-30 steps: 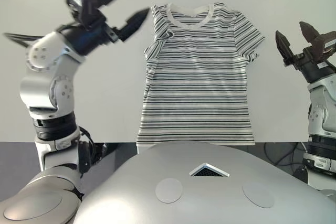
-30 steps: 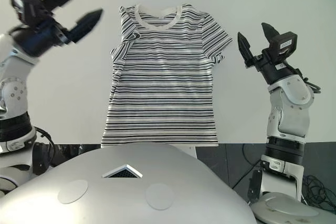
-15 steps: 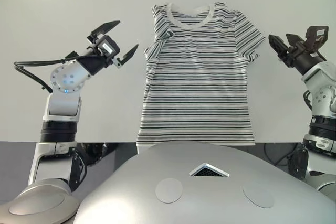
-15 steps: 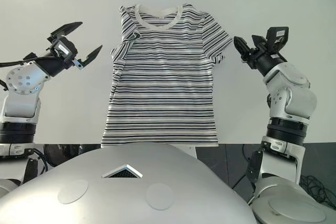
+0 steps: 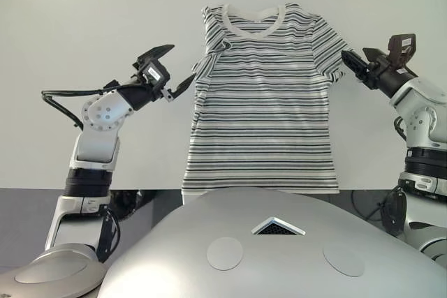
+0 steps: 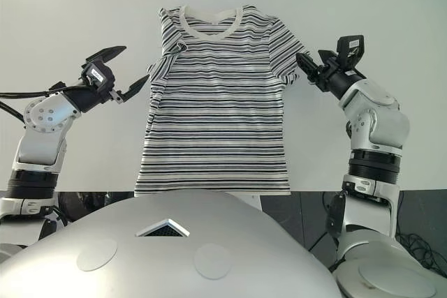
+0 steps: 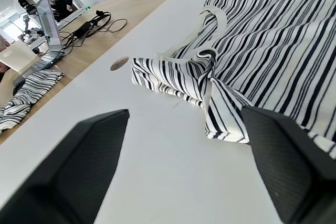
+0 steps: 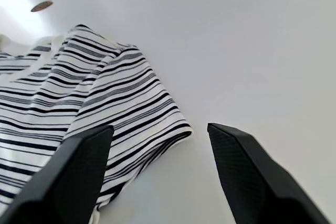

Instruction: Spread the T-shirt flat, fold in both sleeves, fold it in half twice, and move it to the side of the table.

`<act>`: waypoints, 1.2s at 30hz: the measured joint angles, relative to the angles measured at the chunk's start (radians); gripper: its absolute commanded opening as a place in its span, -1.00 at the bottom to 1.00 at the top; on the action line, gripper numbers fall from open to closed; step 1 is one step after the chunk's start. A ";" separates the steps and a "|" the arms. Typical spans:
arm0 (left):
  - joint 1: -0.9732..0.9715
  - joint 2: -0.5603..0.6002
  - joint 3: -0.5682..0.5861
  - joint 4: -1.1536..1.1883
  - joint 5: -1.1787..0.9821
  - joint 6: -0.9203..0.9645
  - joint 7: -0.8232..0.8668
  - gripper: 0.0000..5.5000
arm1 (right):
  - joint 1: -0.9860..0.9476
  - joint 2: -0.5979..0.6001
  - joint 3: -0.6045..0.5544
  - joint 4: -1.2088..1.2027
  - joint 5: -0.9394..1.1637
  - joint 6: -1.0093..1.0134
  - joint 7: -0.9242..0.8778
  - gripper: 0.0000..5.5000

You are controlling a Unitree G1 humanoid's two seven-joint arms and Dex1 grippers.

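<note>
Left eye view shows the striped T-shirt [image 5: 262,102] lying face up in the middle of the white surface [image 5: 105,5]. Its collar is at the far side and its hem is at the near edge. The body and the right sleeve [image 8: 131,103] lie smooth. The left sleeve [image 7: 178,80] is bunched and turned over onto the shoulder.

The left end effector [image 5: 181,61] hovers just beside that crumpled sleeve with its fingers wide apart and nothing in them. The right end effector [image 5: 353,54] is likewise spread and empty, just beside the right sleeve's cuff.

The step in hand looks to be the last of the flattening, ahead of the sleeve folds. To do it well, the left arm should come down on the loose cuff edge of the bunched sleeve rather than on the thick knot of folds. It should pinch the sleeve fabric alone, so the body panel underneath is not caught. The pull should then run outward and slightly toward the collar, kept low over the surface, and should stop once the stripes lie straight.

The light cloth will likely slide as a whole if tugged hard. The right arm could press on its cuff to anchor the shirt. A slow, short draw is safer than one long sweep.
</note>
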 measured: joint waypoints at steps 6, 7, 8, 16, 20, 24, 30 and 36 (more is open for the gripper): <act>0.006 -0.006 -0.001 -0.016 0.000 0.002 0.002 0.44 | -0.061 0.017 0.030 0.107 -0.054 -0.031 -0.007 0.23; 0.009 -0.006 -0.001 -0.026 -0.001 0.003 0.002 0.44 | -0.069 0.017 0.035 0.129 -0.065 -0.045 -0.012 0.23; 0.009 -0.006 -0.001 -0.035 -0.001 0.004 0.002 0.44 | -0.078 0.016 0.038 0.147 -0.087 -0.061 -0.016 0.23; 0.011 -0.007 0.001 -0.050 -0.003 0.012 0.002 0.45 | -0.117 0.015 0.055 0.218 -0.128 -0.108 -0.009 -0.23; 0.011 -0.007 0.003 -0.053 -0.008 0.020 0.002 0.45 | -0.112 0.016 0.058 0.205 -0.126 -0.100 0.009 -0.52; 0.011 -0.007 0.008 -0.058 -0.009 0.022 0.002 0.45 | -0.098 0.019 0.063 0.161 -0.116 -0.067 0.028 -0.81; 0.011 -0.012 0.009 -0.059 -0.009 0.023 0.005 0.45 | -0.098 0.026 0.065 0.141 -0.113 -0.048 0.037 -0.99; 0.010 -0.019 0.009 -0.059 -0.009 0.025 0.007 0.45 | -0.072 0.034 0.057 0.070 -0.108 -0.049 0.023 -0.99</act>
